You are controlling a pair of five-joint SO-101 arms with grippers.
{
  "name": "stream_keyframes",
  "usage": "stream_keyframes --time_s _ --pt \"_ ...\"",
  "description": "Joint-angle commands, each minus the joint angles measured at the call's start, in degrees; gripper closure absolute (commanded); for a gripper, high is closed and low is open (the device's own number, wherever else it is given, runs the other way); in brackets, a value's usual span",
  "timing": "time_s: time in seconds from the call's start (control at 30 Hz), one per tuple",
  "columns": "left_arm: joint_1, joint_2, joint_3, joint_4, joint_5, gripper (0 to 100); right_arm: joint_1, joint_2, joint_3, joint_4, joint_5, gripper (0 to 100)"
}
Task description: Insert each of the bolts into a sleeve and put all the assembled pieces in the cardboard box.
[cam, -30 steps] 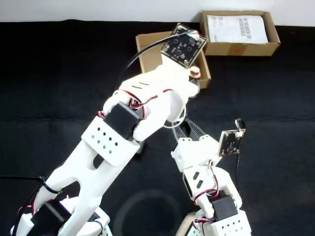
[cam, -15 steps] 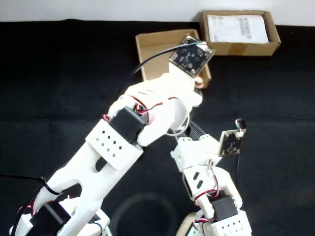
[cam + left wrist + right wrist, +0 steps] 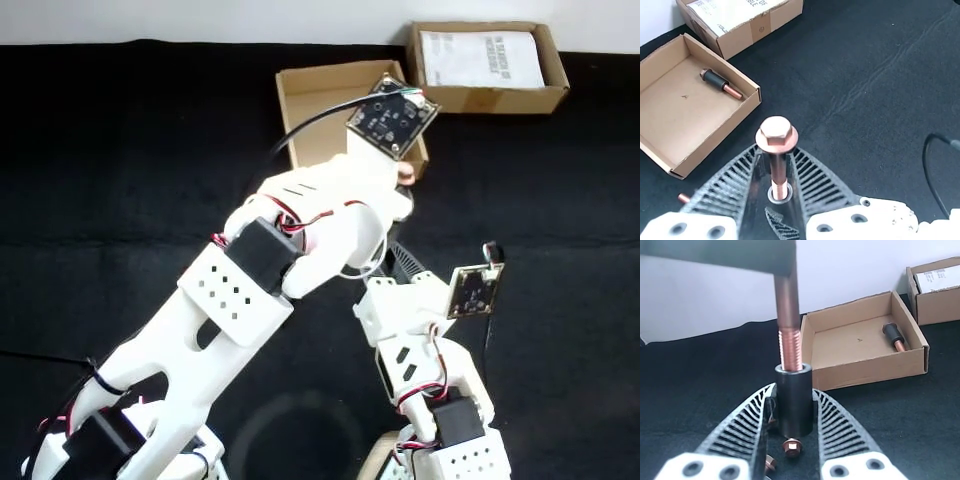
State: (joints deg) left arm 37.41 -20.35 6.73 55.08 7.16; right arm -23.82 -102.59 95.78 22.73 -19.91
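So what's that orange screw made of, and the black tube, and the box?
The bolt looks like copper-coloured metal: shiny, with a threaded tip. The sleeve looks like dark metal or hard plastic, smooth with a dull sheen. The cardboard box is plain brown cardboard, matte.

My left arm [image 3: 240, 300] is stretched long from the near left corner out to mid table, wrist [image 3: 350, 200] tipped down. Left gripper [image 3: 776, 150] points downward, fingers [image 3: 735, 180] clamped on a bolt [image 3: 776, 134]. My right arm [image 3: 425, 370] is folded short and low at near right, with the right gripper [image 3: 794, 390] pointing forward under the left wrist, fingers [image 3: 747, 422] pinching a sleeve [image 3: 794, 407] upright. The left gripper sits right above the right one
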Motion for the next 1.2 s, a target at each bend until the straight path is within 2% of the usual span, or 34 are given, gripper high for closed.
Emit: stream_keyframes --time_s 0.0,0.37,0.6,0.97,1.17 --pt "0.7 -2.0 -0.2 0.1 0.2 99 0.9 -1.0 6.6 -1.2 0.5 99.1" --pt "0.7 -2.0 1.5 6.1 -0.1 99 0.9 -1.0 6.5 -1.2 0.5 99.1" --pt "0.6 -2.4 0.9 12.0 0.2 81 0.9 -1.0 6.5 -1.2 0.6 99.1" --pt "0.2 -6.6 -2.2 18.9 -0.2 81 3.2 -1.0 6.5 -1.3 3.8 99.1" --pt "-0.7 -12.0 -14.9 29.1 -0.3 81 3.5 -1.0 6.5 -1.3 3.8 99.1"
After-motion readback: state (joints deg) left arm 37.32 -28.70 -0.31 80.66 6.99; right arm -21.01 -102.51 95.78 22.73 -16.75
